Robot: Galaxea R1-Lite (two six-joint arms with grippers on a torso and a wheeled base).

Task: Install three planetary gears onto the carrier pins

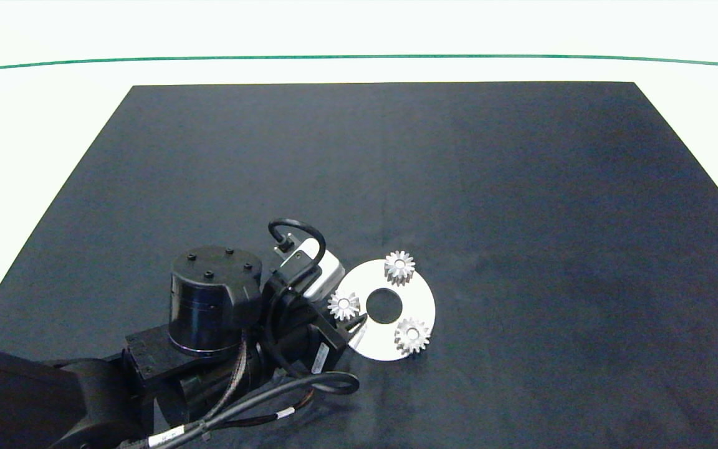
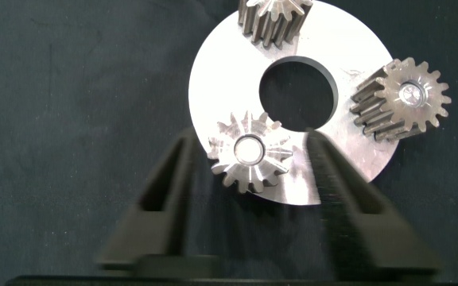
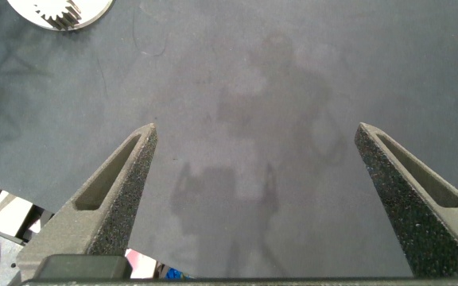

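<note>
The white disc (image 1: 421,296) lies flat on the dark mat (image 1: 521,187), near the mat's front edge and a little left of its middle. Wide bare mat stretches away from it toward twelve and three o'clock; only the nine-o'clock side is crowded, by the arm.

All three gears (image 1: 399,267) sit on the disc, teeth outward and centre holes facing straight up: one at about one o'clock of the big centre hole (image 1: 384,305), one at five o'clock (image 1: 412,336), one at nine o'clock (image 1: 343,305). A pale pin (image 2: 249,148) shows in the hole of the nine-o'clock gear (image 2: 250,151).

The left gripper (image 2: 249,171) reaches in from the lower left, tilted down over the disc's rim. Its fingers (image 2: 173,179) are spread, straddling the nine-o'clock gear without touching it.

The right gripper (image 3: 257,171) hovers over bare mat, fingers released wide, holding nothing.
</note>
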